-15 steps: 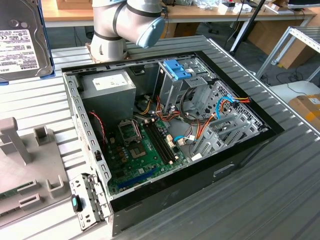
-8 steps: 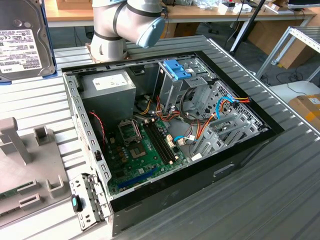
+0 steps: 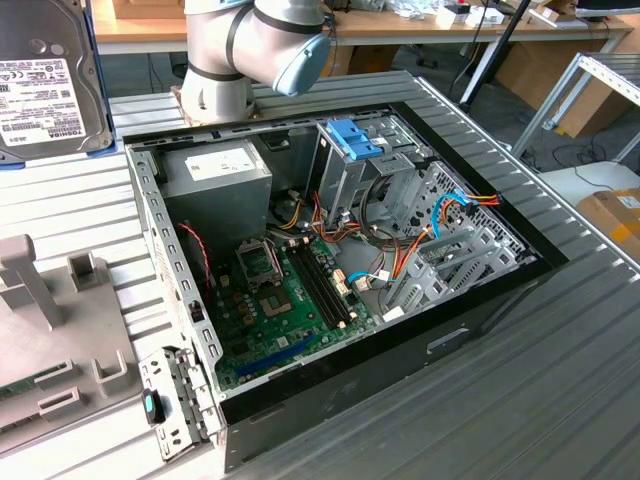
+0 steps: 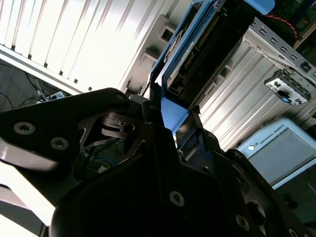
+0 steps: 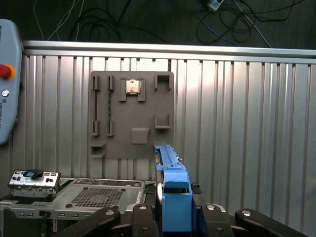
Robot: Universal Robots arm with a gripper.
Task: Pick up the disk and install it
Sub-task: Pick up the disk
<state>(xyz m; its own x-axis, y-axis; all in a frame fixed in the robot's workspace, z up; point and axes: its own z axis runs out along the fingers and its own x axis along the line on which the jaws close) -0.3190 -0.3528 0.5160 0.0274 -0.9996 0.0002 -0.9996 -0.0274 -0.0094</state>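
Closest in the first wrist view, the black gripper (image 5: 173,213) is pressed together on the disk (image 5: 170,170). One finger sits on each side of the drive's blue plastic rail, and the drive stands on edge between them. In the exterior view the disk hangs in the air at the upper corner on the exterior view's left, with its white label facing the camera. It is well apart from the open computer case (image 3: 400,352).

The grip appears to fall near one end of the drive, on smooth plastic, so the drive may tilt or slip if the arm swings sharply.

Below lies a grey fixture plate (image 3: 40,330) with raised blocks, which a low-carried corner could catch. The ribbed metal table (image 3: 520,390) around the case is mostly bare, which gives free room for travel above it.

Farther off, the case's thin metal side wall (image 3: 160,250) stands up as an edge to get over. Inside, the drive cage (image 3: 345,180) carries a blue latch (image 3: 352,138) on top. Loose coloured cables (image 3: 400,240) hang just beside the cage. They are likely to snag the drive or be pinched under it. The power-supply box (image 3: 218,172) stands close on the cage's other side, so the approach looks narrow. A skewed drive would probably jam against the cage walls.
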